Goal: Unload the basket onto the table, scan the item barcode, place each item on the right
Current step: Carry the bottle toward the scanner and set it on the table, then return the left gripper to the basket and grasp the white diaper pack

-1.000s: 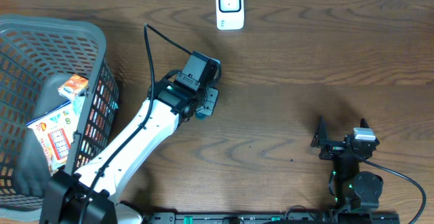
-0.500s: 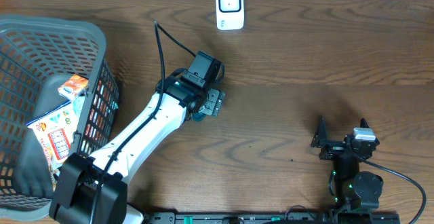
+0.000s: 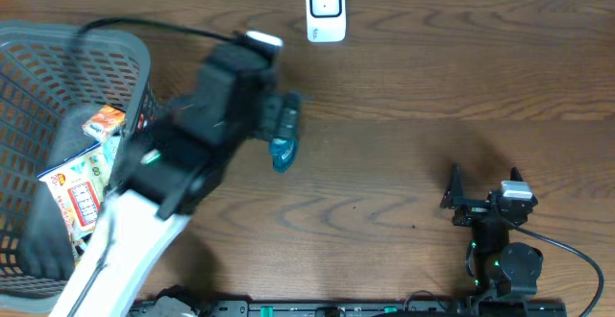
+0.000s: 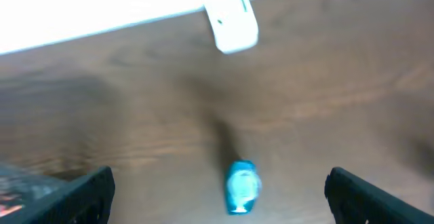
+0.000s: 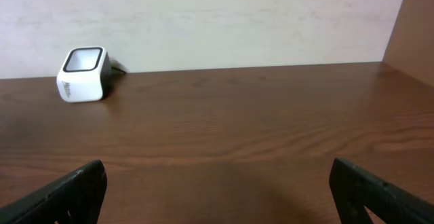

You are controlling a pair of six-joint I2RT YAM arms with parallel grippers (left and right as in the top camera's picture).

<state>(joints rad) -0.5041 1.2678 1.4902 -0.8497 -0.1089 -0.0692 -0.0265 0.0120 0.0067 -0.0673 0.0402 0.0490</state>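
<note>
The item, a small teal packet (image 3: 283, 150) (image 4: 241, 187), lies alone on the wooden table, below and left of the white barcode scanner (image 3: 326, 10) (image 4: 230, 24) (image 5: 83, 75) at the far edge. My left gripper (image 3: 288, 117) (image 4: 217, 191) hovers above the packet, blurred by motion, open, its dark fingers (image 4: 85, 193) spread wide of the packet and touching nothing. My right gripper (image 3: 483, 190) (image 5: 217, 183) rests open and empty near the front right.
A grey mesh basket (image 3: 86, 38) stands at the left edge, holding a printed box (image 3: 72, 187) and an orange packet (image 3: 104, 122). The left arm's black cable arcs over the basket's rim. A pale wall runs behind the scanner.
My left gripper opened and let go of the teal packet, which now lies on the table. The left arm has risen and swung back to the left. The right arm is still.
</note>
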